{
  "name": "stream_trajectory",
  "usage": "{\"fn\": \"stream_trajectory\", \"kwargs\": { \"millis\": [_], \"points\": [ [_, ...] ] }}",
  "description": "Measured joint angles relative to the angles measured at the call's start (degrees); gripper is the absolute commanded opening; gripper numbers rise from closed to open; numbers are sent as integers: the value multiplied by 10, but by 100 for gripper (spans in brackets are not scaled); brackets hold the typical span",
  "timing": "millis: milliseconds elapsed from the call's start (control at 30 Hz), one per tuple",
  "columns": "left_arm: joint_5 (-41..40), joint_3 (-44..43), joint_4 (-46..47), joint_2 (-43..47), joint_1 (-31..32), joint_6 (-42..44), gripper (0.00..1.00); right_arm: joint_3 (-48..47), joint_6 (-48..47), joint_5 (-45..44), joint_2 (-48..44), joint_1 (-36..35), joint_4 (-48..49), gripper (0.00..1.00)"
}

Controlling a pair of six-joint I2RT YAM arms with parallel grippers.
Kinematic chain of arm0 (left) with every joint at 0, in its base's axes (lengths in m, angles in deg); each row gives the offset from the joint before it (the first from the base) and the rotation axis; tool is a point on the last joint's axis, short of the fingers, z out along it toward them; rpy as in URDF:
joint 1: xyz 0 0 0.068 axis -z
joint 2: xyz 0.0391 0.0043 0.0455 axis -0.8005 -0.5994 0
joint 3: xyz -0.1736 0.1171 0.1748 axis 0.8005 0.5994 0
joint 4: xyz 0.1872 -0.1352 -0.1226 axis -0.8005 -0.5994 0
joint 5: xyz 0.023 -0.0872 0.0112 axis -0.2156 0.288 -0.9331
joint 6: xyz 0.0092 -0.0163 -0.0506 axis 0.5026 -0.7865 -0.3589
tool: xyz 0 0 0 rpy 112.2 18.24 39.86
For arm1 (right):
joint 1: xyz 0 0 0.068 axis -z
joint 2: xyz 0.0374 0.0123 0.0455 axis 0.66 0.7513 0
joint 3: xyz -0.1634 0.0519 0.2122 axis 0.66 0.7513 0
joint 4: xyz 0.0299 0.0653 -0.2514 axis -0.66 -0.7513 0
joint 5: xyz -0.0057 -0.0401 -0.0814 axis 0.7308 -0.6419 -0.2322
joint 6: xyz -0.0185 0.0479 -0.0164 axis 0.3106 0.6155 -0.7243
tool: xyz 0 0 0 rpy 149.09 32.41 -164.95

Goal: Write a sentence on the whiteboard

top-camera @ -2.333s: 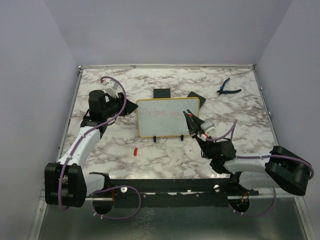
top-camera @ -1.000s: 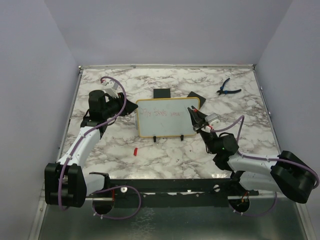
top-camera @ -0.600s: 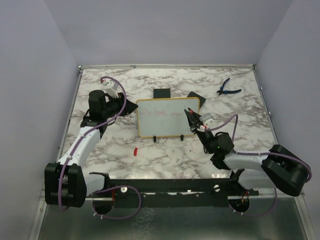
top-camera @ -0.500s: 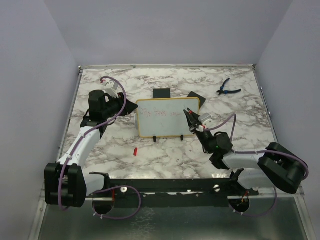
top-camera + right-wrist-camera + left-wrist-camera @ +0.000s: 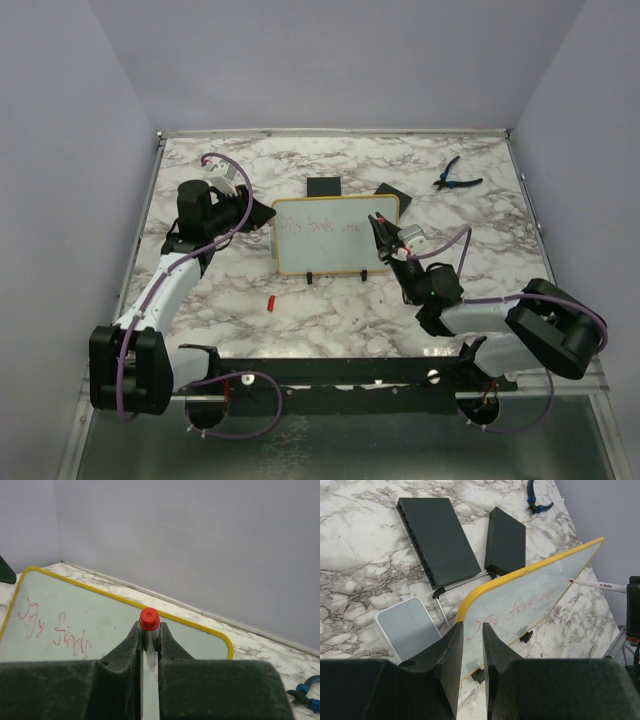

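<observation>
The whiteboard (image 5: 336, 250) stands on its black feet mid-table, yellow-framed, also in the left wrist view (image 5: 540, 587) and the right wrist view (image 5: 105, 615). The sentence (image 5: 320, 229) is a faint red scribble across its face (image 5: 520, 607) (image 5: 55, 630). My left gripper (image 5: 262, 214) (image 5: 472, 632) is nearly shut by the board's left edge. My right gripper (image 5: 383, 238) (image 5: 149, 627) is shut on a white pen (image 5: 149, 645) with a red end. The pen (image 5: 597, 584) points at the board's right end; I cannot tell whether it touches.
Two black squares (image 5: 323, 187) (image 5: 391, 194) lie behind the board. Blue pliers (image 5: 455, 175) rest at the far right. A small red cap (image 5: 270, 301) lies in front of the board. A pale grey pad (image 5: 407, 627) sits by the board's left corner.
My right gripper has shifted slightly with the pen along the board's right end, and its elbow has swung inward. The left arm and the board have not moved.
</observation>
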Motion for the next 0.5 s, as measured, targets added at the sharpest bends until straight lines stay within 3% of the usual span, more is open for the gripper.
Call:
{"fn": "stream_trajectory", "kwargs": {
  "millis": [500],
  "points": [
    [0,0,0,0,0,0,23,0,0,-3,9,0,0,1]
  ]
}}
